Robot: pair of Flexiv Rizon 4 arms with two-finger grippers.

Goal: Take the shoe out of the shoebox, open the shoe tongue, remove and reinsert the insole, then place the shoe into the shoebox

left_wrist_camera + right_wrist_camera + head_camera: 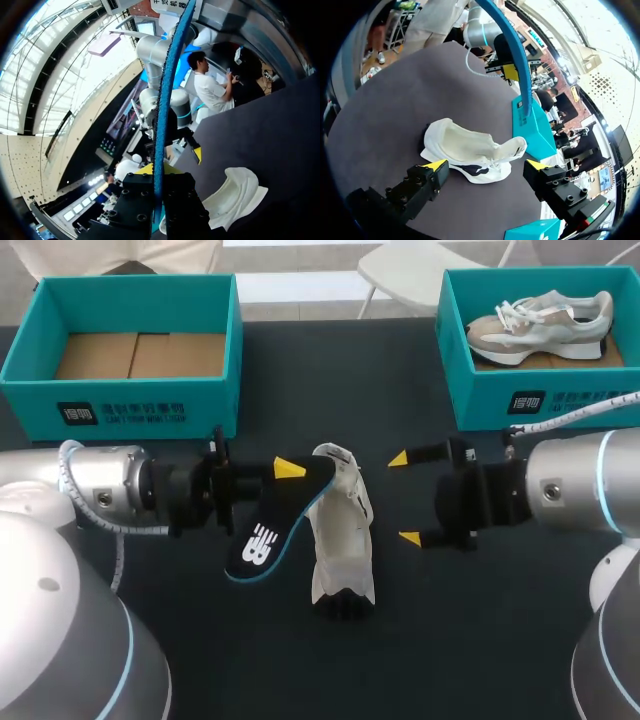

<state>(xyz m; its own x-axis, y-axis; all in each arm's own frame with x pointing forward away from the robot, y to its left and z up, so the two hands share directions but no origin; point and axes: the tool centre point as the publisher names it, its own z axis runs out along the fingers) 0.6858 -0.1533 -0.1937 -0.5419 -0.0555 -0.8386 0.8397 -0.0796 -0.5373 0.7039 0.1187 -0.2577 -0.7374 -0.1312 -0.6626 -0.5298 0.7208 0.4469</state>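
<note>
A black insole (265,530) with a blue edge hangs over the middle of the table, and my left gripper (285,470) is shut on its upper end. In the left wrist view the insole (161,100) shows edge-on as a blue strip rising from between that gripper's fingers (157,182). The white shoe (342,530) stands upright on the table just right of the insole, its opening facing up. That gripper is open and empty, a short way right of the shoe. From the right wrist, the shoe (465,147) lies just ahead of the open fingers (487,165).
An empty teal shoebox (120,405) with a cardboard floor stands at the back left. A second teal shoebox (480,390) at the back right holds another beige and white shoe (545,325). The dark tabletop (400,660) is bare toward the front.
</note>
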